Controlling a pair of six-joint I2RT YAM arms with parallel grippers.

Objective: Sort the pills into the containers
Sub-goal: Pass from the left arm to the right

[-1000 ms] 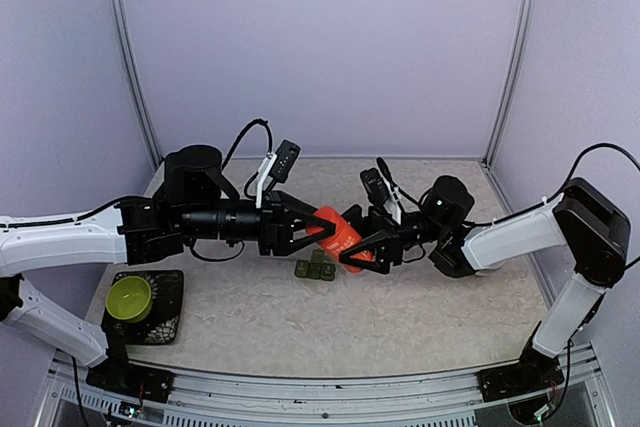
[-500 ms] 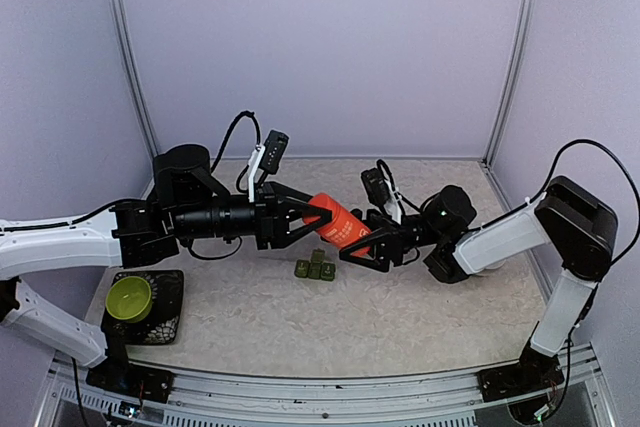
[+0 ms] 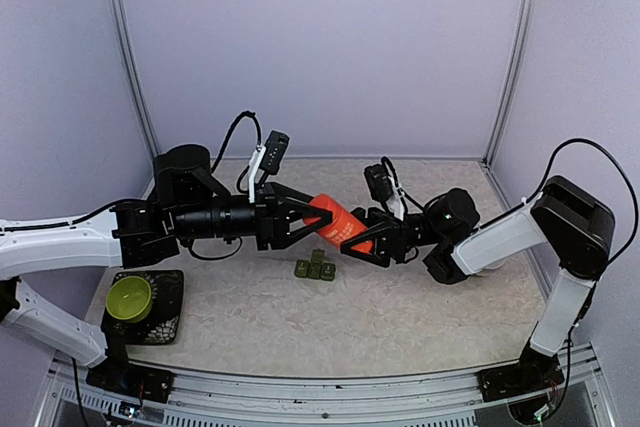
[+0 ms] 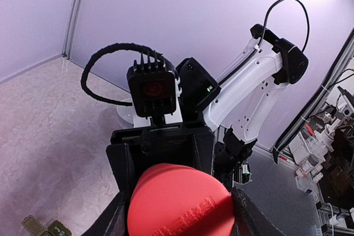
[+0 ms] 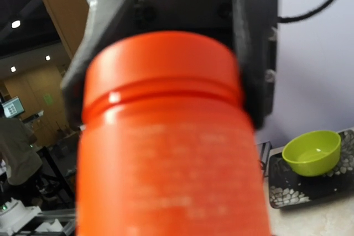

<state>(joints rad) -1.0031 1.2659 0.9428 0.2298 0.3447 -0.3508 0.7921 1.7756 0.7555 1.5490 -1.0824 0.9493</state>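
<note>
An orange bottle hangs tilted above the table between both arms. My left gripper is shut on its left end; in the left wrist view the bottle's round end fills the space between the fingers. My right gripper straddles the bottle's right end, fingers close on either side, contact unclear. The bottle's body blocks most of the right wrist view and hides those fingers. The containers, a short dark green row of cells, lie on the table just below the bottle and show again in the left wrist view. No pills show.
A lime-green bowl sits on a black patterned tray at the near left, also seen as a bowl in the right wrist view. Both arms reach across the middle of the table. Walls enclose the back and sides.
The bottle stayed tilted at about the same height, and the left arm hardly moved. The right gripper slid further over the bottle's right end and its jaws narrowed around it.
</note>
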